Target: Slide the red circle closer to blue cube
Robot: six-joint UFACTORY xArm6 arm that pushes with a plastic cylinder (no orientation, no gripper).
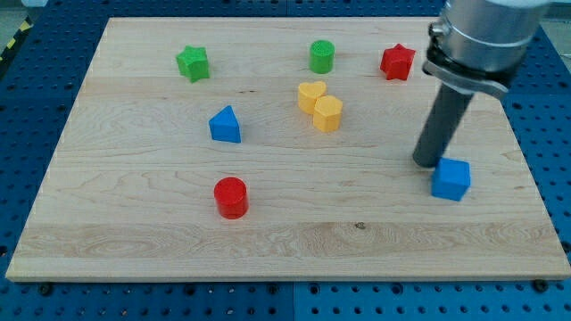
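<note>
The red circle [230, 197] stands on the wooden board at the lower left of centre. The blue cube [451, 178] sits at the view's right. My tip [427, 164] rests on the board just left of the blue cube, touching or almost touching its upper left edge. The red circle lies far to the left of the tip, with open board between them.
A blue triangle [225, 125] lies up and left of centre. A yellow heart [310, 95] and yellow hexagon [327, 114] touch at centre. A green star [192, 63], green cylinder [321, 56] and red star [397, 62] line the top. The wooden board [134, 250] sits on a blue pegboard.
</note>
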